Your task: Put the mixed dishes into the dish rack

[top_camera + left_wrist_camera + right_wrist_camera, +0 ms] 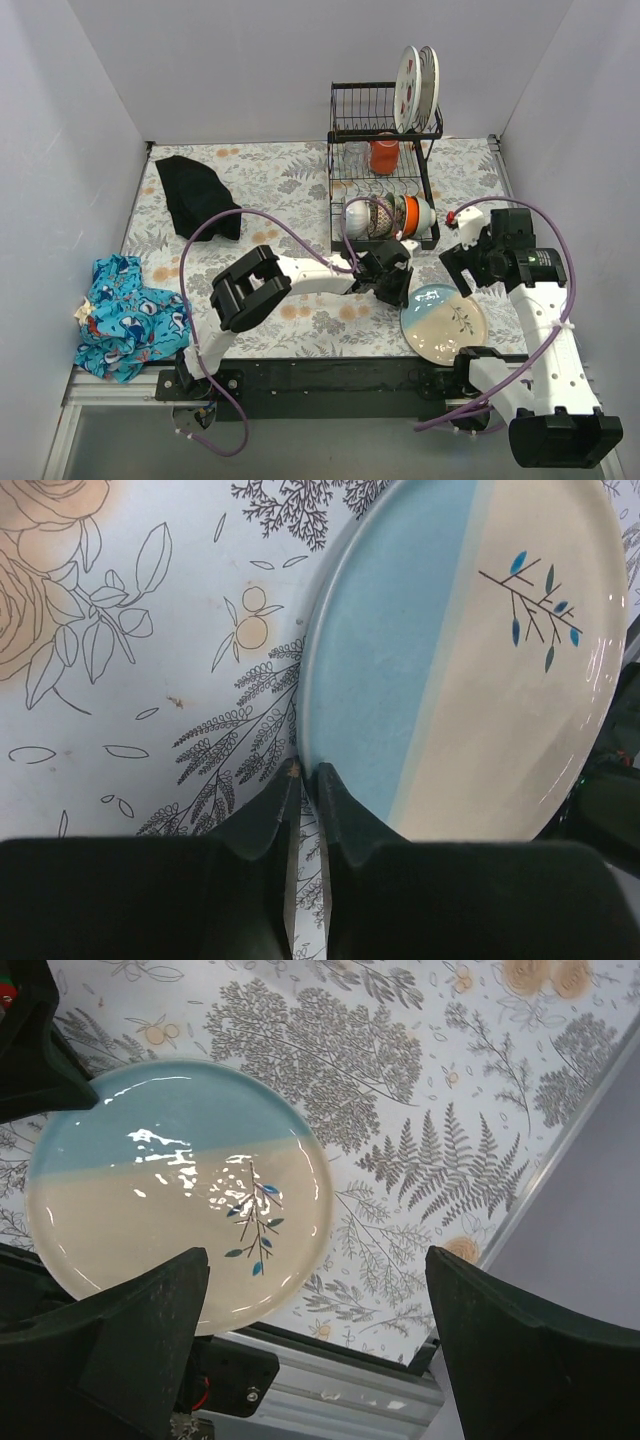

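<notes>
Low on the right of the top view, the plate (444, 322) lies flat on the table (280, 180). The left gripper (398, 288) is at its left rim. The right gripper (462, 268) hangs over its far side. The dish rack (362, 110) stands just above them in the frame, holding striped plates (418, 88), an orange mug (384, 155) and bowls (385, 215).

From the left wrist, the fingers (265, 820) are almost together and seem to pinch the plate's rim.

From the right wrist, the jaws are wide apart and hold nothing. The plate lies below, toward the upper left. That arm may block the lift.
</notes>
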You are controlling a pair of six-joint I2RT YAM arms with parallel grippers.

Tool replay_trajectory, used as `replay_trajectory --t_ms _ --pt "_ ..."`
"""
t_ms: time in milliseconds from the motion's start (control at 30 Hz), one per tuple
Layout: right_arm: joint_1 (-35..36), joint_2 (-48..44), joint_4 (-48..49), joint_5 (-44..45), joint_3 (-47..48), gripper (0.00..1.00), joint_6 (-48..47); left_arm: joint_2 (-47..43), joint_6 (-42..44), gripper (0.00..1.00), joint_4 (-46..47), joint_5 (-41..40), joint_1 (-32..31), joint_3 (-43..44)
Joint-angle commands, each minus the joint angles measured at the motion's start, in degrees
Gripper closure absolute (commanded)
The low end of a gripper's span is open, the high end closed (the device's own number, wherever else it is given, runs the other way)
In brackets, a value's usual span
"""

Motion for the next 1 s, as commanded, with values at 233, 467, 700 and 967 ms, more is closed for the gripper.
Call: replay_trajectory --t_ms 233,467,700,967 --pt "-0.4 6.3 1.5 -26.6 -1.2 0.03 -16.3 -9.8 16.1 1.0 -5.3 -3.0 5.9 -7.4" --pt "-0.4 13.2 1.8 -31.8 -3.2 0.05 -20.1 -15.0 27.9 1.0 -3.8 -2.8 5.9 -10.4" --pt "-0.3 20.8 4.4 -34.6 -4.5 0.09 -21.5 -20.0 34.9 1.0 -1.3 -0.7 5.9 -9.8" --pt "-0.4 26.6 5.6 -37.4 -4.6 0.11 -22.4 -24.8 40.3 1.0 2.2 1.5 5.9 -10.9"
